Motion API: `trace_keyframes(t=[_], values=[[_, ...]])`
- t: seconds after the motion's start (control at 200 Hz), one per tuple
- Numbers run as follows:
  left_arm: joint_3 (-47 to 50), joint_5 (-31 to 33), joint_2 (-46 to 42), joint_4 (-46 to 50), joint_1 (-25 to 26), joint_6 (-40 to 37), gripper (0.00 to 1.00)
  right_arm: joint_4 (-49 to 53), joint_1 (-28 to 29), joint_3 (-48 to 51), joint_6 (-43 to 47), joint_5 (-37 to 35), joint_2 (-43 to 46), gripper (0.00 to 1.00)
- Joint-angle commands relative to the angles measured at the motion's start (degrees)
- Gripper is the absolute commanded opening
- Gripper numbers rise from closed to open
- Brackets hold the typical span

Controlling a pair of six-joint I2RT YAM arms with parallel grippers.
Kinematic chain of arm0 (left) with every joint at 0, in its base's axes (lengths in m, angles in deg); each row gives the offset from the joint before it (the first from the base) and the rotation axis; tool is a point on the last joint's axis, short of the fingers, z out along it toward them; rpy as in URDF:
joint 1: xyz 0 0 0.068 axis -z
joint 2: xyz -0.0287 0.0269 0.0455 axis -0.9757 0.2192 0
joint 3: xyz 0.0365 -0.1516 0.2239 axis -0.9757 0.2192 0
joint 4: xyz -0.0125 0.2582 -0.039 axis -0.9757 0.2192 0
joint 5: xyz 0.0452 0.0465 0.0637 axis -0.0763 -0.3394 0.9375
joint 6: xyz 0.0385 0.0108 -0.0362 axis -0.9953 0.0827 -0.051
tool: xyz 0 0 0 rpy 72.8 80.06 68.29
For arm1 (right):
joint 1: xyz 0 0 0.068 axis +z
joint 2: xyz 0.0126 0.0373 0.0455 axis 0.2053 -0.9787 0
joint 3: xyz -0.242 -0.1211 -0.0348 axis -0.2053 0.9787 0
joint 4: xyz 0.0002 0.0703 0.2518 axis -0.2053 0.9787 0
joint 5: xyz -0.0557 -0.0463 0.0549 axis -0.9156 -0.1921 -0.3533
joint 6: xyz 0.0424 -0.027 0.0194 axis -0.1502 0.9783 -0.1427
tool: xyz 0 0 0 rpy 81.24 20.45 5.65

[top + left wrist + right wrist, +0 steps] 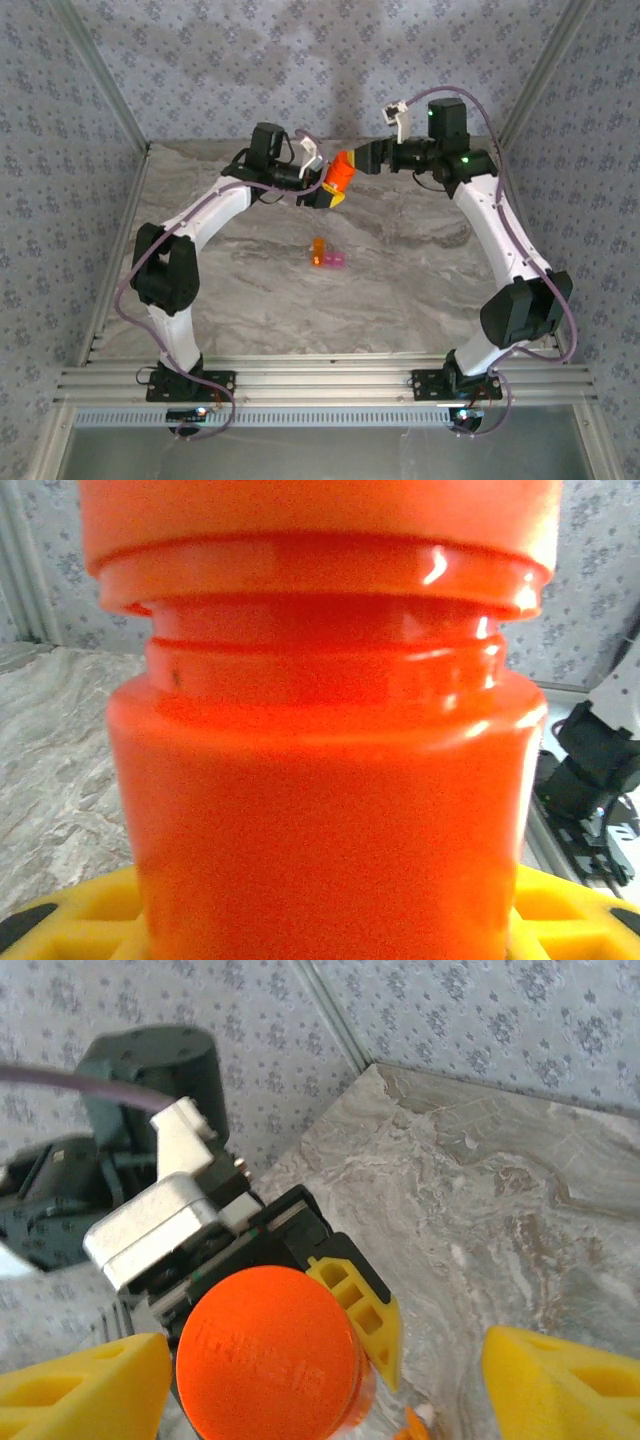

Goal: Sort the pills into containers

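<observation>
Containers (326,257) — two, orange and pink, joined — on the desk (250,295). One orange bottle (342,172), clamped in left tool (334,194); right tool (327,1360) spread wide astride its cap (268,1355).

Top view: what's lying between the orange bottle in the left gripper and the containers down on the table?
Nothing. The top view shows bare marble table all the way from the orange bottle to the containers.
</observation>
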Motion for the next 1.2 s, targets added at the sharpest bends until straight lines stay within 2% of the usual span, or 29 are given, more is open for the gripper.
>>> trace_keyframes(t=[0.0,0.11,0.545,0.645,0.795,0.885,0.975,1.194], values=[[-3.3,-6.1,0.9,7.6,-0.2,-4.9,0.00,8.7,0.5,-4.1,11.5,1.8,0.9,0.80],[-3.6,-6.4,1.1,8.0,-0.2,-5.1,0.00,11.7,1.4,-5.7,13.8,-0.1,-0.4,0.80],[-4.1,-6.9,0.9,9.4,0.0,-5.7,0.00,12.6,4.3,-8.1,13.8,-3.3,-4.1,0.79],[-4.3,-7.0,0.8,9.8,0.0,-6.0,0.00,12.8,4.5,-8.6,13.5,-3.2,-4.7,0.71],[-4.6,-7.0,0.6,10.5,0.0,-6.7,0.00,14.2,4.7,-10.0,13.4,-2.6,-5.8,0.43],[-5.0,-7.0,0.7,11.5,0.0,-7.4,0.00,15.4,4.7,-10.8,13.4,-2.2,-6.5,0.34],[-5.6,-6.9,0.7,12.6,0.0,-8.0,0.00,18.0,4.9,-12.5,13.4,-2.0,-7.6,0.29],[-7.4,-5.9,0.8,16.1,0.0,-10.3,0.00,23.7,5.5,-16.0,11.1,-3.9,-10.6,0.28]])
